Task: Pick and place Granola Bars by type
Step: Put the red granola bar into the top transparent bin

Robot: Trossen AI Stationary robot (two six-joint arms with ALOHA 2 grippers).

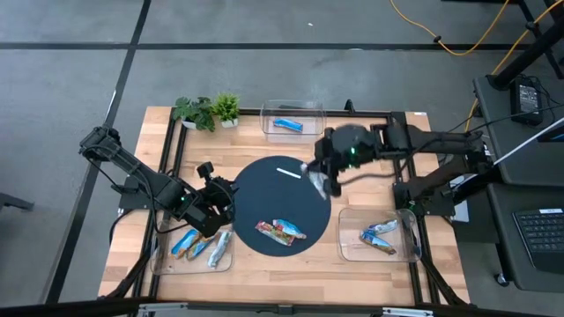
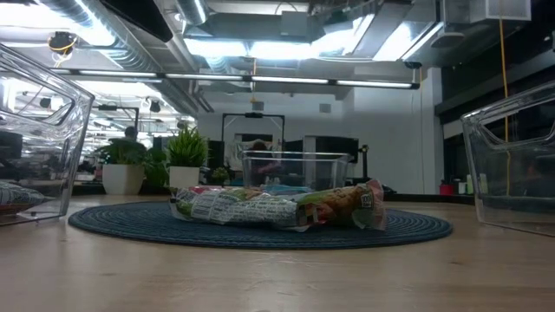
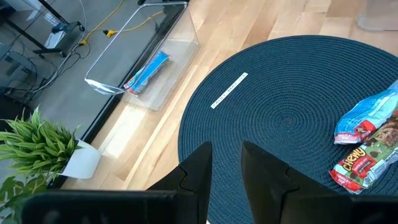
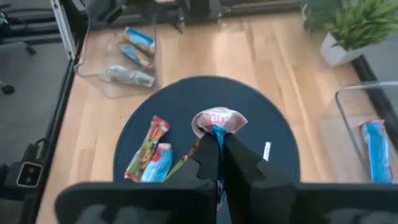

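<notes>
Granola Bars point(image 1: 281, 231) in crinkled foil, red and blue, lie touching.

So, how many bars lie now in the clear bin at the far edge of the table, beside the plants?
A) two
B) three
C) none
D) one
D: the high view shows a single blue bar in the far clear bin, and the left wrist view shows the same one alone.
</notes>
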